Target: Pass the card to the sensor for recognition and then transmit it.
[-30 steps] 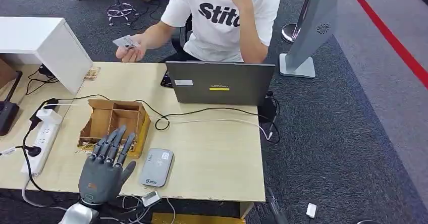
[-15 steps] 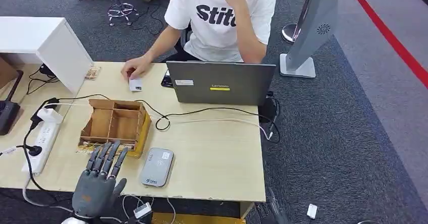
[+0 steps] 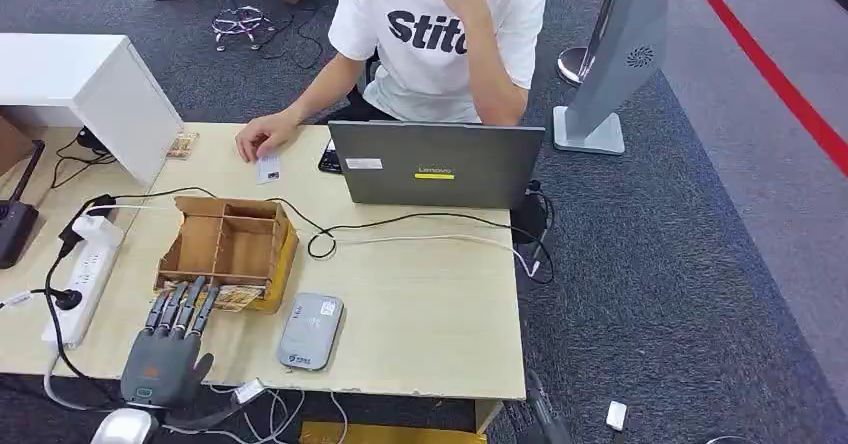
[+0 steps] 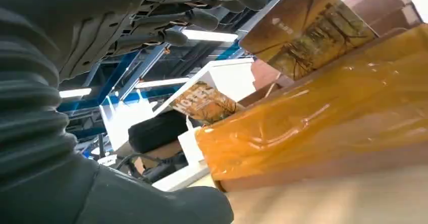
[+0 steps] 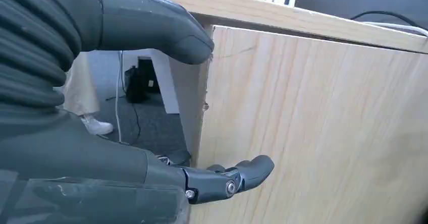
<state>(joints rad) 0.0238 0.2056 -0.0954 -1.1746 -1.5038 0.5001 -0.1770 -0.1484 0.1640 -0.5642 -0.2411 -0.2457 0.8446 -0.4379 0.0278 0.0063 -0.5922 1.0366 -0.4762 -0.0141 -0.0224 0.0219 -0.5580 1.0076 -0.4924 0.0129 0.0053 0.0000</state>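
A white card (image 3: 267, 169) lies flat on the table beside the laptop, with a person's hand (image 3: 260, 138) resting on its far end. The grey card sensor (image 3: 311, 331) sits near the table's front edge. My left hand (image 3: 163, 352) hovers at the front edge, left of the sensor, fingers straight and holding nothing, their tips at the front wall of the wooden box (image 3: 226, 247). In the left wrist view, its fingers (image 4: 202, 18) reach over the box's orange-taped side (image 4: 323, 128), where a brown printed card (image 4: 309, 28) stands. My right hand (image 5: 91, 153) hangs empty beside the table's wooden side panel (image 5: 323, 128).
A grey laptop (image 3: 436, 165) stands at the far side with a person seated behind it. Black and white cables (image 3: 420, 229) cross the middle of the table. A white power strip (image 3: 84, 270) lies along the left. A white cabinet (image 3: 90, 89) stands at the far left.
The person has lowered the card from the air onto the table by the laptop. My left hand has drawn back and left, towards the table's front edge.
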